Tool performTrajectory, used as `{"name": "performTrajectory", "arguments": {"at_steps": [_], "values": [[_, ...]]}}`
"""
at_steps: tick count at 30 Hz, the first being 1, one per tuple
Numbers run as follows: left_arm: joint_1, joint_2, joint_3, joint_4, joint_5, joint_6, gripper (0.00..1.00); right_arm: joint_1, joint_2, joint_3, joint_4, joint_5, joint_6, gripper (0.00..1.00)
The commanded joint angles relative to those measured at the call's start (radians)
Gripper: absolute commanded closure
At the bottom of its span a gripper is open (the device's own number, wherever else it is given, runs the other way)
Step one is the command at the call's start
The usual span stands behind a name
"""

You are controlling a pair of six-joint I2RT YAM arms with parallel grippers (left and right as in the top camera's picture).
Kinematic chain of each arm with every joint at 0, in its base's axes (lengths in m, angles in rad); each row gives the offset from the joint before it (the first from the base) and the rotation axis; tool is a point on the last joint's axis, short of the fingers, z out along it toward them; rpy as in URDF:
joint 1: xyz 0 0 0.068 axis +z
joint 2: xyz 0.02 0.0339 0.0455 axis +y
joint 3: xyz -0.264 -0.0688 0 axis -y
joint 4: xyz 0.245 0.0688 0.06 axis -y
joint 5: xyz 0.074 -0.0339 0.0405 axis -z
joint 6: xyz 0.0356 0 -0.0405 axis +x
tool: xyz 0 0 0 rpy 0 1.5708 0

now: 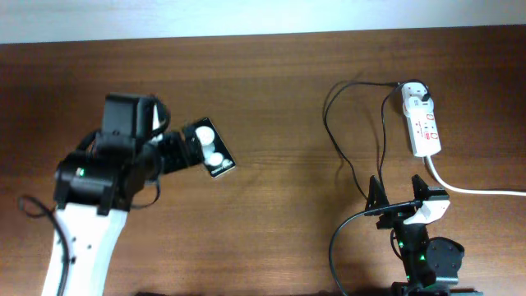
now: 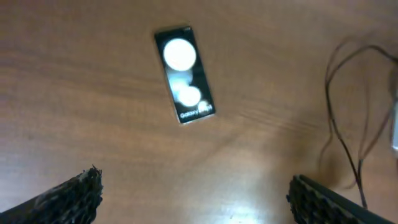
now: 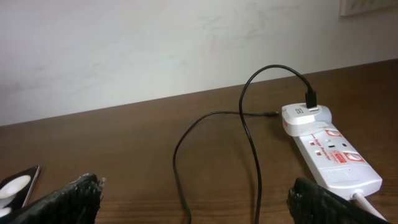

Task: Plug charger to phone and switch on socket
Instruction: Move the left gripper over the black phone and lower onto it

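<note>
The phone (image 1: 210, 150) lies flat on the wooden table, black with two white round patches; the left wrist view has the phone (image 2: 183, 74) ahead of my left gripper (image 2: 196, 193), which hovers open and empty. The socket (image 1: 424, 123) is a white strip with red markings at the right. The charger (image 1: 330, 123), a thin black cable, loops across the table from a black plug head (image 3: 310, 99) in a white adapter on the socket (image 3: 333, 152). My right gripper (image 1: 397, 194) stands open and empty near the front edge, the charger (image 3: 250, 140) running between its fingers' line of sight.
A thick white cord (image 1: 481, 191) runs from the socket to the right edge of the table. A pale wall (image 3: 155, 43) rises behind the table's far edge. The left arm's white and black body (image 1: 86, 205) covers the front left.
</note>
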Motion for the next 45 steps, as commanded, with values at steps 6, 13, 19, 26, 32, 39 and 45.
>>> {"name": "performTrajectory", "arguments": {"at_steps": [6, 13, 19, 26, 32, 39, 45], "values": [[-0.047, 0.46, 0.461, -0.193, -0.145, -0.193, 0.01, -0.008, -0.009, -0.009, 0.0, 0.005, 0.007, 0.01], [-0.046, 0.67, 0.474, -0.188, -0.129, -0.248, 0.01, -0.008, -0.009, -0.009, 0.0, 0.005, 0.007, 0.01], [-0.047, 0.83, 0.473, -0.19, -0.126, -0.248, 0.01, -0.008, -0.009, -0.009, 0.0, 0.005, 0.007, 0.01], [-0.047, 0.937, 0.471, -0.15, -0.091, -0.248, 0.01, -0.008, -0.009, -0.009, 0.0, 0.005, 0.007, 0.01], [-0.047, 0.944, 0.471, -0.108, -0.083, -0.248, 0.01, -0.008, -0.009, -0.009, 0.0, 0.005, 0.007, 0.01], [-0.046, 0.951, 0.418, -0.04, -0.055, -0.247, 0.01, -0.008, -0.009, -0.009, 0.0, 0.005, 0.007, 0.01], [-0.046, 0.951, 0.32, 0.047, -0.039, -0.247, 0.01, -0.008, -0.009, -0.009, 0.0, 0.005, 0.007, 0.01]]}}
